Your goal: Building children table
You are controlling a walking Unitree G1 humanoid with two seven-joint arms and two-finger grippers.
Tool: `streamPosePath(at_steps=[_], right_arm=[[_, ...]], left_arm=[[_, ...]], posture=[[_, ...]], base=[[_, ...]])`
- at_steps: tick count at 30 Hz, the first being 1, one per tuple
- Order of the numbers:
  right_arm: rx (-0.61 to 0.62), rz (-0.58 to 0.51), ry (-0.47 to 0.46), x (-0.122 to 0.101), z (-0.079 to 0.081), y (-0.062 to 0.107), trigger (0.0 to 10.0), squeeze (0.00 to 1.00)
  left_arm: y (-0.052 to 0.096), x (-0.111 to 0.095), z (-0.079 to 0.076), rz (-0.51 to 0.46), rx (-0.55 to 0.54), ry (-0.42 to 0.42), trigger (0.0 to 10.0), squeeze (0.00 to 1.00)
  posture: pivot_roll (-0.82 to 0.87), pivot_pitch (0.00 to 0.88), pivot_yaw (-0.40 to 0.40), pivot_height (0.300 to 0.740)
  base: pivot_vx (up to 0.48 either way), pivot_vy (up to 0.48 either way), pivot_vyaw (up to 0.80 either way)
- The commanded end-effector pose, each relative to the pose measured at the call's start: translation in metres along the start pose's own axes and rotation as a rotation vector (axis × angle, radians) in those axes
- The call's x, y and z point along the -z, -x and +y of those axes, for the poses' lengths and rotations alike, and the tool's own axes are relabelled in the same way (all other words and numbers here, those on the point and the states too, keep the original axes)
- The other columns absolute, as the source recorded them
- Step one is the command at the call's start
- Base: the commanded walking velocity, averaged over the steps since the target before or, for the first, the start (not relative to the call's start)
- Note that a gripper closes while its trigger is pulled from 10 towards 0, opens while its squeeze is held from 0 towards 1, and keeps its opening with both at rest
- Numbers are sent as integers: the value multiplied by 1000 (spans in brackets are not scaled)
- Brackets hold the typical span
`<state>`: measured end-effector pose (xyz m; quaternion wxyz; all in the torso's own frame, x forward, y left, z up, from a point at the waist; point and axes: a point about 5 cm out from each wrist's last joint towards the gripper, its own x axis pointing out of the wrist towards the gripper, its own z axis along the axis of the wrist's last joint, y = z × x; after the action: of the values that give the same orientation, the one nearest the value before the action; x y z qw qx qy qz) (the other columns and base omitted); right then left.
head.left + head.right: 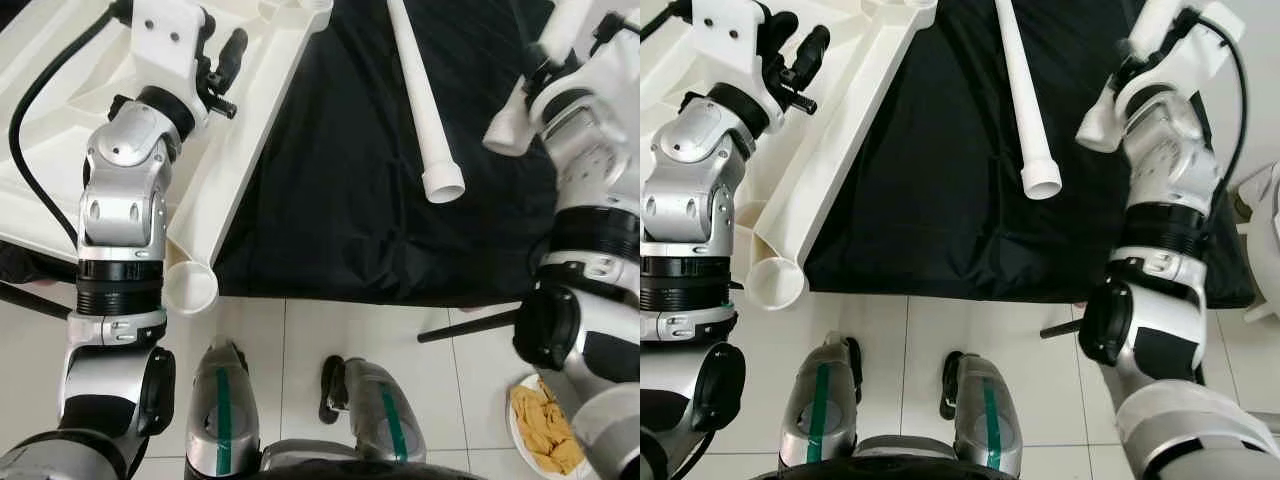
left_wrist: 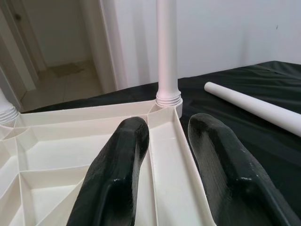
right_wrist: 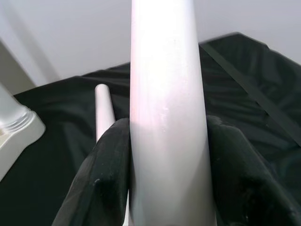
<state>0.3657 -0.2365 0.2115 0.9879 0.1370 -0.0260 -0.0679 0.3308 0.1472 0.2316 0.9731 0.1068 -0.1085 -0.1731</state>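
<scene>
Two white table legs are in play: the right gripper (image 3: 164, 179) clamps one leg (image 3: 167, 94) mid-shaft, and a spare leg (image 1: 425, 100) lies loose on the black cloth (image 1: 330, 200). Left gripper (image 2: 164, 155), fingers parted and holding nothing, hovers over the upturned tabletop (image 1: 250, 120). Rigid, light, smooth plastic; it probably slips, so grip near the collar.

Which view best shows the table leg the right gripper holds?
Right wrist view: the held leg sits clamped between the right gripper fingers. The eye views show only its lower end and part of its shaft beside the arm.
</scene>
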Motion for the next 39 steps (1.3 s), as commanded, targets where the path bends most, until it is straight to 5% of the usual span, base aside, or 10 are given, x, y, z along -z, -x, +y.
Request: streamPosePath(at_steps=[1,4,9,15,26,34,35,39], right_arm=[[-54,-91,28,-9,6,3,10000,0],[-123,-140,17,-7,10,8,10000,0],[-212,-236,-72,4,11,21,10000,0],[-270,-280,-102,5,17,28,10000,0],[-450,-359,28,22,35,51,10000,0],[-589,-337,6,35,48,64,10000,0],[-618,-331,12,36,52,65,10000,0],[-691,-297,28,44,63,64,10000,0]], left_arm=[[-4,0,-4,-4,18,16,10000,0],[-6,2,-4,14,14,27,10000,0],[-9,8,-7,28,25,174,10000,0],[-11,11,-12,36,29,211,10000,0],[-23,19,-37,61,161,267,10000,0],[-24,8,-49,22,280,311,10000,0],[-22,5,-50,10,309,323,10000,996],[-17,-2,-50,-22,392,340,10000,1000]], posture=[[59,6,-73,740],[59,0,-69,740],[47,0,-41,740],[27,0,-21,740],[-60,0,60,740],[-48,0,55,740],[-33,0,45,740],[-4,0,15,740]], base=[[0,0,0],[0,0,0],[0,0,0],[0,0,0],[0,0,0],[0,0,0],[0,0,0],[0,0,0]])
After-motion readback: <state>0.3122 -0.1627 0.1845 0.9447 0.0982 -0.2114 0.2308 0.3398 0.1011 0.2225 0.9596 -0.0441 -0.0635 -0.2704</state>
